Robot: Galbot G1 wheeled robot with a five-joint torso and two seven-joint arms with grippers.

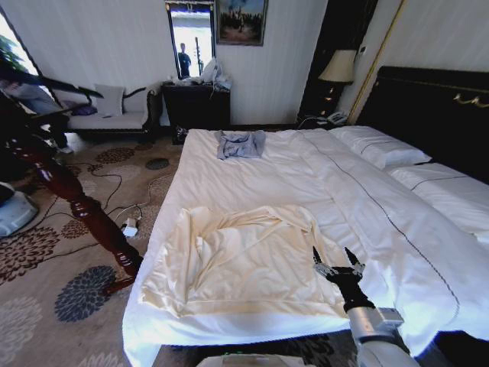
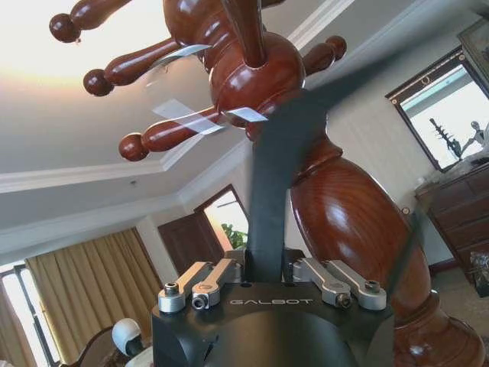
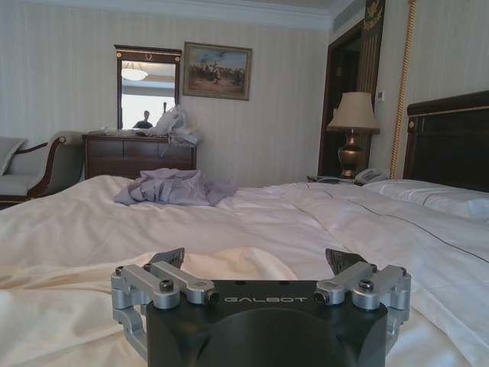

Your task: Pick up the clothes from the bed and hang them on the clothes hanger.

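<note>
We see pale cream-yellow clothes (image 1: 244, 260) on the bed (image 1: 321, 176), whose sheets are plain white, and a blue-grey garment (image 1: 240, 143). The turned post (image 1: 72, 200) is reddish-brown, the carpet (image 1: 46, 283) tan with dark, perhaps floral, medallions.

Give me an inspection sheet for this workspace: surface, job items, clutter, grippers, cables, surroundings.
Surface: the bed, white sheets, pillows at the dark headboard.
Job's things: the clothes, cream garment, lie spread and wrinkled near the foot of the bed; the clothes hanger, a thin black piece, is held in the left gripper against the wooden post.
Clutter: a small blue-grey garment crumpled at the far side of the bed.
Grippers: right gripper open, low at the cream garment's edge; left gripper shut on the hanger.
Cables: cords and a white plug on the carpet beside the bed.
Surroundings: sofa, dark dresser, mirror, painting, lamp.
</note>
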